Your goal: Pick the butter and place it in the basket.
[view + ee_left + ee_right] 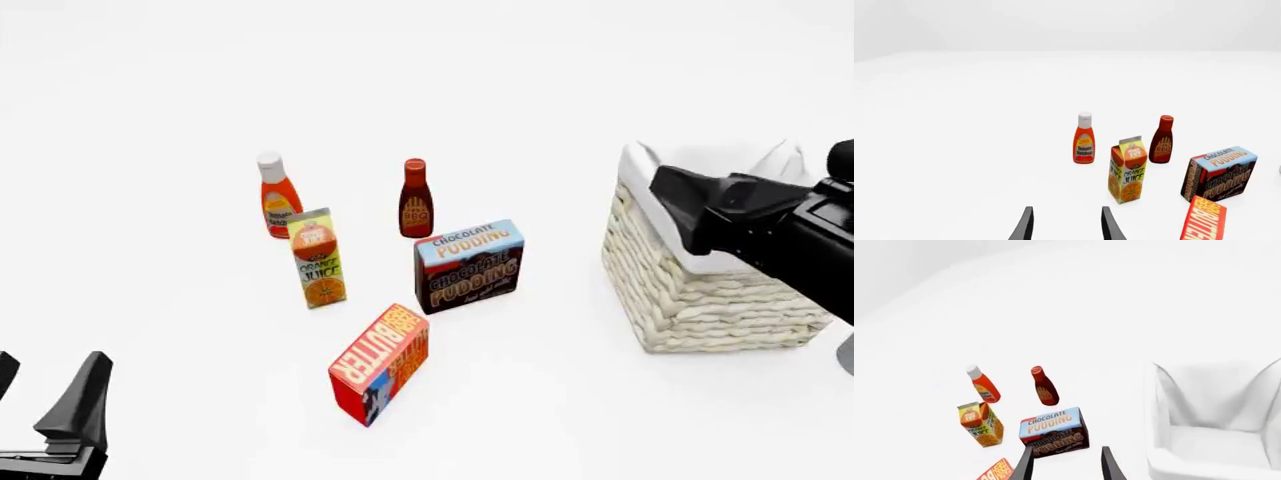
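The butter (380, 362) is a long red carton with an orange face and white lettering, lying on the white table in front of the other cartons. It also shows in the left wrist view (1204, 220) and, as a corner only, in the right wrist view (996, 471). The basket (707, 290) is woven wicker with a white lining (1157, 390) and stands at the right. My left gripper (47, 385) is open and empty at the near left, well apart from the butter. My right gripper (667, 195) is open and empty, raised in front of the basket's rim.
A ketchup bottle (278, 195) and a BBQ bottle (415, 198) stand at the back. An orange juice carton (318, 258) and a chocolate pudding box (470, 265) stand just behind the butter. The right arm hides part of the basket.
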Controlling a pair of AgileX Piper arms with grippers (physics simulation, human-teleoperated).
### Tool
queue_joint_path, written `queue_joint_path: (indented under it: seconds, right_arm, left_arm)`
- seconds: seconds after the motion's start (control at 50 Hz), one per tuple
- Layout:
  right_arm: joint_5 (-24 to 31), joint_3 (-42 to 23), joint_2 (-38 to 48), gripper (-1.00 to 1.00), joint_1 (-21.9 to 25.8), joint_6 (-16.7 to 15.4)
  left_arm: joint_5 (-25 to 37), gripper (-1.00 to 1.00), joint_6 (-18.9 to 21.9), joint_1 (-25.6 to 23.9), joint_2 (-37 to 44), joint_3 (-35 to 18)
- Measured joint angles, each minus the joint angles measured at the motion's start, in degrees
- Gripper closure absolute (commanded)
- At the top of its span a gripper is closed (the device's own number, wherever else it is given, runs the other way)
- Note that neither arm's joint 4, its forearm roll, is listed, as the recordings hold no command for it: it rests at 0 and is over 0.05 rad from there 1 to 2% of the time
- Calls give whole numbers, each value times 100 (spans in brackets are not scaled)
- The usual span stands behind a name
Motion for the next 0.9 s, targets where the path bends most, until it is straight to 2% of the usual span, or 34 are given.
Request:
queue_joint_path:
  seconds: [0.64, 0.9]
  right_arm:
    - [336, -900, 1146, -100, 563, 1078]
    - [313, -1145, 1600, -100, 833, 1391]
  left_arm:
    - [0, -100, 0, 0, 0, 0]
    - [0, -100, 0, 0, 0, 0]
